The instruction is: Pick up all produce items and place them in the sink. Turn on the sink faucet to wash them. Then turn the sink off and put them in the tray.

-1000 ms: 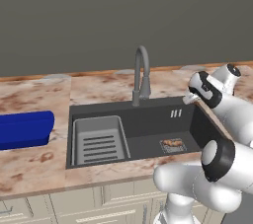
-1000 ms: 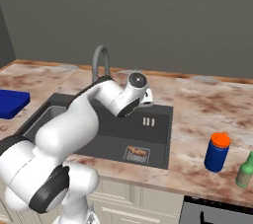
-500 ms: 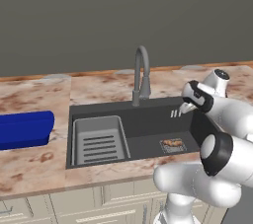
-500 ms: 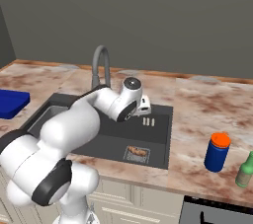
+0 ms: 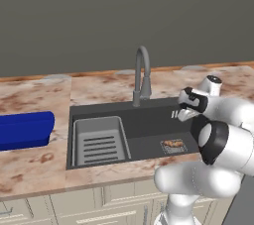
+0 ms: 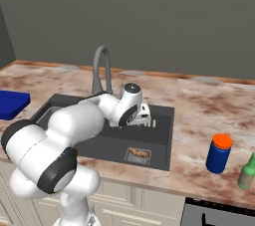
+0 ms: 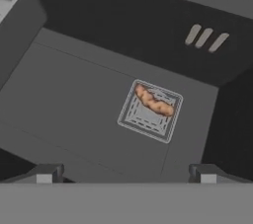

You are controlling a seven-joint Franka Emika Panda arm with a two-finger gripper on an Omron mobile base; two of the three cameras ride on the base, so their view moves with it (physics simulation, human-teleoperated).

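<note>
**Robot hand hangs over sink with produce on the drain**

While the white arm reaches over the right end of the sink (image 5: 149,130), its gripper (image 7: 126,171) hangs above the basin with both fingertips (image 7: 47,172) spread wide apart and nothing between them. Directly below, a small lumpy orange-brown produce item (image 7: 154,101) lies on the square drain grate (image 7: 150,111), along its far edge as the hand camera sees it, well clear of the fingers. Three small slots (image 7: 206,37) mark the basin's back wall. From the left base camera, the sink faucet (image 5: 141,75) stands upright behind the basin, its arched spout curving forward over it. A light grey slatted rack (image 5: 99,140) fills the sink's left part. The deep blue tray (image 5: 25,130) sits on the marbled counter (image 5: 44,162), left of the sink. From the right base camera, a blue canister with an orange lid (image 6: 218,153) and a green bottle (image 6: 246,171) stand on the counter, right of the sink.
</note>
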